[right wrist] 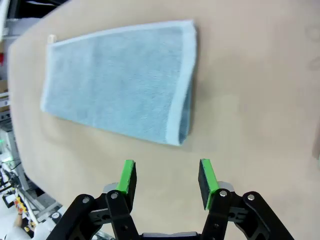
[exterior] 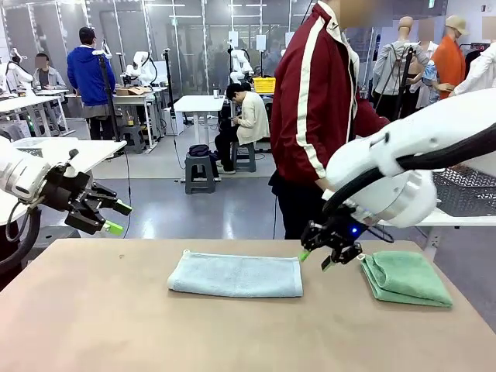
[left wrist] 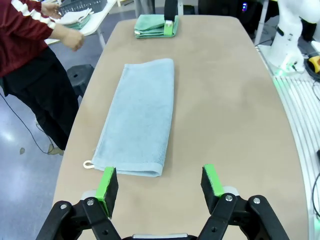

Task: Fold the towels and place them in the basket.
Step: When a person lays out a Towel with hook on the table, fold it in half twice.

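Observation:
A light blue towel [exterior: 236, 275] lies folded in half lengthwise in the middle of the table; it also appears as the blue towel [left wrist: 140, 114] and the blue towel [right wrist: 120, 95]. A mint green towel [exterior: 404, 277] lies folded into a small stack at the table's right; the left wrist view shows this green towel [left wrist: 155, 26] at the far end. My right gripper [exterior: 315, 259] hovers open just above the table between the two towels, holding nothing, the right gripper [right wrist: 166, 177]. My left gripper [exterior: 118, 218] hangs open in the air off the table's left end, the left gripper [left wrist: 160, 184]. The basket is on the side table at the right.
A person in a dark red jacket [exterior: 318, 101] stands at the far side, behind my right arm, with a hand [left wrist: 75, 40] near a side table [exterior: 465, 209] at the right. That side table carries a dark mesh basket.

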`<action>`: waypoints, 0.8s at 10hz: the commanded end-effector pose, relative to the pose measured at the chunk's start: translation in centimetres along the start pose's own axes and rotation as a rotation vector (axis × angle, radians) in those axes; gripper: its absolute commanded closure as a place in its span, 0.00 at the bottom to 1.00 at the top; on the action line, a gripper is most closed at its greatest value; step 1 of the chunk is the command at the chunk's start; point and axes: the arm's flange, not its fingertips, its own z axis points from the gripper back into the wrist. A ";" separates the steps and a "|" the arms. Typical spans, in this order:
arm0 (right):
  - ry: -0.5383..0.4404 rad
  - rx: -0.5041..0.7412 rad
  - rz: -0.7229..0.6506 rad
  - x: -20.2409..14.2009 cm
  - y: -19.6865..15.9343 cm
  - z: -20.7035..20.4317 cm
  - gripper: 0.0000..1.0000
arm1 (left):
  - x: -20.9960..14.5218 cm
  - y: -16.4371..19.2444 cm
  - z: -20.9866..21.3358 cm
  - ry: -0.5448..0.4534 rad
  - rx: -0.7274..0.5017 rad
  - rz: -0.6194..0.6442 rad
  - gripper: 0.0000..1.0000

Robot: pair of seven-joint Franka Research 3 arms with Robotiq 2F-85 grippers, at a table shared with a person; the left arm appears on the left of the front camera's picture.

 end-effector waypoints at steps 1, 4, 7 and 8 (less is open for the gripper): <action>0.045 -0.075 -0.052 1.0 1.6 -1.2 0.37 | 0.0 0.0 0.0 -0.004 0.006 0.002 0.15; -0.010 -0.183 -0.060 1.4 2.5 -4.1 0.37 | 0.0 0.0 0.0 -0.004 0.006 0.002 0.15; 0.007 -0.249 -0.083 2.7 3.2 -6.7 0.37 | 0.0 0.0 0.0 -0.004 0.006 0.002 0.15; -0.006 -0.268 -0.085 3.1 3.4 -7.4 0.37 | 0.0 0.0 0.0 -0.004 0.006 0.002 0.15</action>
